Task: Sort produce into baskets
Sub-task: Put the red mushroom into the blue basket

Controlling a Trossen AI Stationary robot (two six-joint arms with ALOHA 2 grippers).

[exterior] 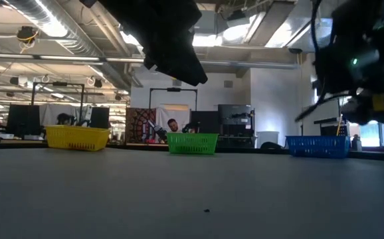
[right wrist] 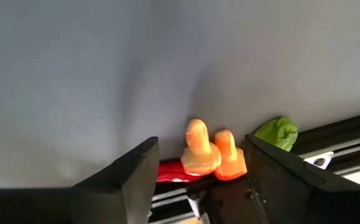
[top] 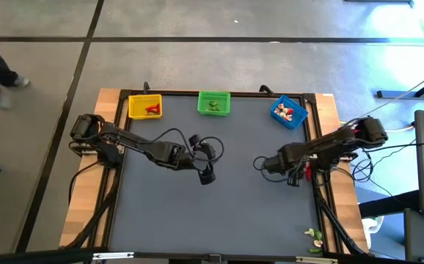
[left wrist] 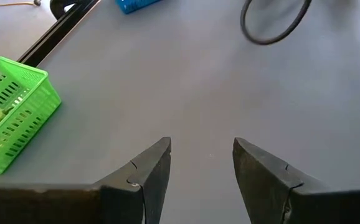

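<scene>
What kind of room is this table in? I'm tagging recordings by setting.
Probably a robotics lab or open workshop: exposed ceiling ducts and strip lights, rows of monitors behind the baskets, a seated person, and a polished concrete floor around the table.

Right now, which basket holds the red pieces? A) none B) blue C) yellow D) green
C: in the high view the red pieces lie inside the yellow basket, at the table's far left; the green basket holds only green.
</scene>
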